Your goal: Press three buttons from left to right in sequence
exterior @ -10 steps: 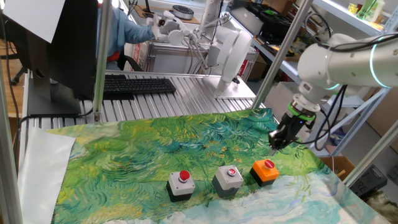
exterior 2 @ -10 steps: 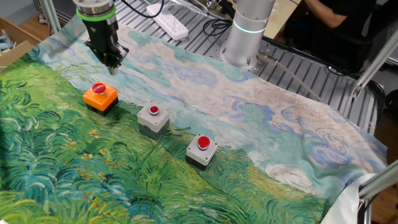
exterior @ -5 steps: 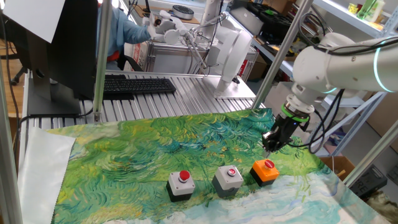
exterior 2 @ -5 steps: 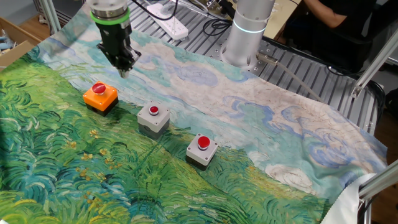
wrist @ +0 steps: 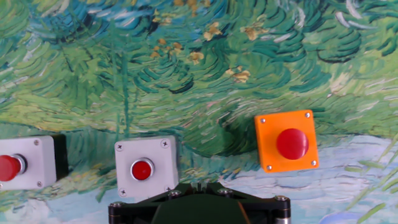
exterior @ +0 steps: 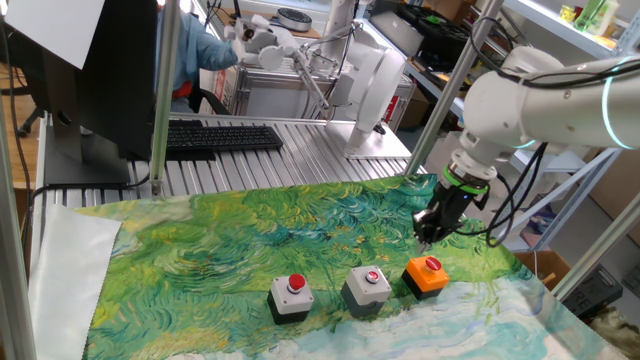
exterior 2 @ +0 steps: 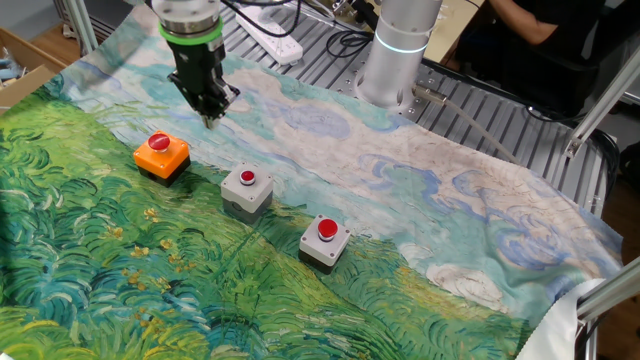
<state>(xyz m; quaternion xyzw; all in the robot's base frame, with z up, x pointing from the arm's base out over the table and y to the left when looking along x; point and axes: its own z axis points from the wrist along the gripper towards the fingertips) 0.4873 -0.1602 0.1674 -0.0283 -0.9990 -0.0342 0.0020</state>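
The pincer (exterior 2: 212, 113) hung in the air above the painted cloth (exterior 2: 90, 270), pointing down, and it held nothing. I could not tell if its tips were open or shut, because they looked like one dark point in both fixed views, and the hand view showed only the dark base of the hand at the bottom edge. It was near the orange button box (exterior 2: 162, 154), a little behind it and off to one side, not over its red cap. The three boxes sat in a row on the cloth, well apart from each other. Next to the orange one was the middle grey button box (exterior 2: 247, 189), and then the far grey button box (exterior 2: 325, 239). In the hand view the orange box (wrist: 286, 141) was on the right, the middle grey box (wrist: 147, 167) sat just above the hand, and the last grey box (wrist: 28, 163) was at the left edge. No cap looked pushed in, so I think no press was going on. Which box counts as the left one depends on where you stand, so I could not be sure which came first. To do the press well, the arm should stop right over the middle of one red cap, go straight down, push gently, and lift straight up so the box does not slide or tip.
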